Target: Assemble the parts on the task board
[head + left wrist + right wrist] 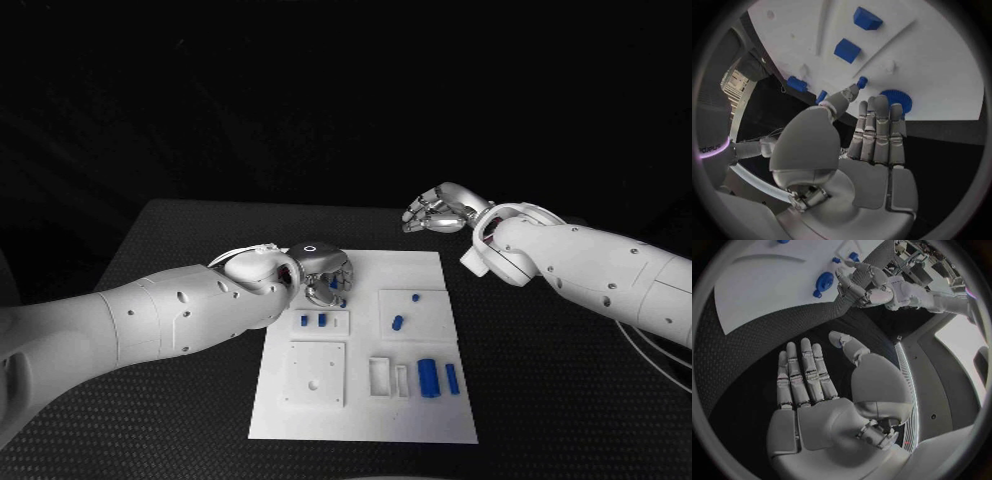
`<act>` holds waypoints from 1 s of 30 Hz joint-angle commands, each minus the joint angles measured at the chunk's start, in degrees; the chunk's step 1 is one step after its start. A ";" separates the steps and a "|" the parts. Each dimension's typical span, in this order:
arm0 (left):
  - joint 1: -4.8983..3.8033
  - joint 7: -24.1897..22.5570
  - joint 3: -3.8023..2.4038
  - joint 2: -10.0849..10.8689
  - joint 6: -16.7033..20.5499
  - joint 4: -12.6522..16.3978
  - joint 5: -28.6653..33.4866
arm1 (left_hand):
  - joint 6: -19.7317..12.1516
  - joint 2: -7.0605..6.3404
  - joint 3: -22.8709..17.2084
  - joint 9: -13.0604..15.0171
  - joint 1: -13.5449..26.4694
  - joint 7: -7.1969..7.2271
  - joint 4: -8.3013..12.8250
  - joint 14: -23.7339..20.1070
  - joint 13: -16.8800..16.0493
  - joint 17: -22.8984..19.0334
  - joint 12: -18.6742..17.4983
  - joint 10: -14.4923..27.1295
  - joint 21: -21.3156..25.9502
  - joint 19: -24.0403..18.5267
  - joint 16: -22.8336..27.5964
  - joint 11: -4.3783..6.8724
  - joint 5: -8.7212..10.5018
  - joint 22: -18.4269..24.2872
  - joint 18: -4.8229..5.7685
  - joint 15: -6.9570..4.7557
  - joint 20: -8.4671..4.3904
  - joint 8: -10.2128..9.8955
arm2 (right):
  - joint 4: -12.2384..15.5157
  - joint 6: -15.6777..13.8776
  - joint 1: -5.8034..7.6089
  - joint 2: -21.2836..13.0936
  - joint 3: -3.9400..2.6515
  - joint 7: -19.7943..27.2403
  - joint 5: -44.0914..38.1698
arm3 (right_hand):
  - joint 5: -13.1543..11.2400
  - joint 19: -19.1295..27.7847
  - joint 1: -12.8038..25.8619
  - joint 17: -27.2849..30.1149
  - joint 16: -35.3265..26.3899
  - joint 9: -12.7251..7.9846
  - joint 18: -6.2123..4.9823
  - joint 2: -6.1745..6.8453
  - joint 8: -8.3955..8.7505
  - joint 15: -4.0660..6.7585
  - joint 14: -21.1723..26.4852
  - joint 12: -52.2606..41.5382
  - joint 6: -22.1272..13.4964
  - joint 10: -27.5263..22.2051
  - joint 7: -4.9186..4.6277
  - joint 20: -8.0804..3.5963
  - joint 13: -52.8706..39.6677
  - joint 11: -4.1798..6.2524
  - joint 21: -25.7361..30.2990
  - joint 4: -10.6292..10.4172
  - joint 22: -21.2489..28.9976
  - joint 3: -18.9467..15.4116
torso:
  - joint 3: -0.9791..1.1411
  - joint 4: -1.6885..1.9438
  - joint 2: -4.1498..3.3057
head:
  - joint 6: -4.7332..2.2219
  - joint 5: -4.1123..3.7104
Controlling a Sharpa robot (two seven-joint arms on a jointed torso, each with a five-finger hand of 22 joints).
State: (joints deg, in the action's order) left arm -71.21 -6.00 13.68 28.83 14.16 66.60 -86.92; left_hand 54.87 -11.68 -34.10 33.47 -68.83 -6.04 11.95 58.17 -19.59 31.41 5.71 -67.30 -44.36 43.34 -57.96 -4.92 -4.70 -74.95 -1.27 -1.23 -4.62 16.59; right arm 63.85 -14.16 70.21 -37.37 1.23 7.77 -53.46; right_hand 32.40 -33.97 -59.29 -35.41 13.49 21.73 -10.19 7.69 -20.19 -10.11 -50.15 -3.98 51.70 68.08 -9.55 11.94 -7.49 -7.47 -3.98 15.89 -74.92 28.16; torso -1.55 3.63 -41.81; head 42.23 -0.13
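The task board [368, 400] lies under the left hand [320, 272] — empty, fingers partly curled, its fingertips beside the round blue part [896, 99]; right hand [437, 212] — partly curled, empty — hangs off the board.

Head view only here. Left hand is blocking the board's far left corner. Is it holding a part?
Observer: No. The left wrist view shows the left hand with fingers partly curled and nothing in it.
Operator: What's it covering?
Observer: A round toothed blue part lies on the task board near its edge, by the fingertips. I can't tell if they touch it.
Operator: Right hand looks curled to me. Anything in it?
Observer: The right wrist view shows the right hand partly curled, holding nothing, over the black table and off the board.
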 commanded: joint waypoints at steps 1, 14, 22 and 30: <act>0.14 -1.24 -0.04 -0.32 -2.45 0.14 -1.37 | 0.65 0.63 0.35 -0.18 0.11 -0.08 -0.04 0.67 0.29 0.29 -0.41 -0.75 -0.40 0.63 -0.80 0.08 -0.44 -0.50 0.06 -0.01 -2.21 -0.20 | 0.14 0.20 0.01 -0.01 -0.02 0.60 -0.04 | 0.18 0.32 0.27 -0.09 -0.18 0.06 1.03 0.05 -0.02 0.33 0.20 -0.26 -0.42 -0.18 0.03 0.07 0.06 -0.04 0.23 -0.23 -0.70 0.15 | -0.02 -0.03 -0.02 | 0.06 -0.15; 0.17 -0.97 -0.04 -0.48 -4.27 -0.31 -1.39 | 0.47 1.17 0.25 -0.56 0.20 -0.15 0.30 0.81 1.16 1.07 -1.36 -1.00 -0.88 1.07 -2.40 -0.04 -7.27 -1.07 -0.08 0.00 -2.27 -0.54 | 0.21 0.19 0.01 -0.08 -0.02 0.60 -0.04 | 0.17 0.32 0.28 -0.10 -0.19 0.06 1.03 0.05 -0.02 0.34 0.20 -0.26 -0.42 -0.18 0.03 0.07 0.06 -0.04 0.23 -0.23 -0.71 0.16 | -0.02 0.11 0.05 | 0.36 -0.38; 0.44 -1.03 -0.04 -1.03 -4.68 -1.28 -1.39 | 0.77 2.07 0.10 -0.73 -0.03 -0.30 0.95 -0.04 1.69 1.01 -1.69 -1.44 -0.85 0.72 -2.49 0.01 -9.11 -1.11 -0.02 0.01 -2.21 -0.53 | 0.52 0.12 0.01 -0.23 -0.02 0.59 -0.04 | 0.18 0.32 0.27 -0.10 -0.19 0.06 1.03 0.05 -0.03 0.34 0.20 -0.26 -0.42 -0.18 0.03 0.07 0.06 -0.03 0.23 -0.23 -0.71 0.16 | -0.07 0.06 0.00 | 0.36 -0.41; 0.74 -0.97 -0.04 -1.66 -5.14 -2.03 -1.35 | 0.42 2.56 0.01 -1.00 0.66 -0.34 0.63 -1.11 2.64 0.21 -2.08 -0.09 -0.24 -0.02 -1.28 -0.35 -9.02 -0.94 0.13 0.43 -1.85 -0.80 | 0.98 -0.29 0.01 -0.36 -0.03 0.81 -0.04 | 0.19 0.32 0.25 -0.10 -0.18 0.07 1.03 0.05 -0.04 0.34 0.19 -0.27 -0.41 -0.17 0.04 0.06 0.06 -0.02 0.23 -0.22 -0.72 0.18 | -0.02 0.02 -0.07 | 0.34 -0.53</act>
State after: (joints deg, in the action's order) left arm -70.57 -6.51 13.66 27.39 10.07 64.58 -88.00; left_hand 55.47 -9.49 -34.00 32.50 -68.45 -6.24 12.65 57.30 -17.00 31.66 3.85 -67.73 -44.94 43.71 -59.40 -5.23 -13.59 -74.92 -1.26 -0.82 -4.58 16.15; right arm 64.72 -14.22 70.21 -37.70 1.23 7.84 -53.43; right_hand 32.40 -33.97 -59.29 -35.45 13.49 21.73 -10.19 7.69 -20.19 -10.11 -50.15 -3.98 51.72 68.08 -9.54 11.94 -7.50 -7.47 -3.98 15.89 -74.91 28.16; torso -1.59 3.66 -41.85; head 42.56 -0.65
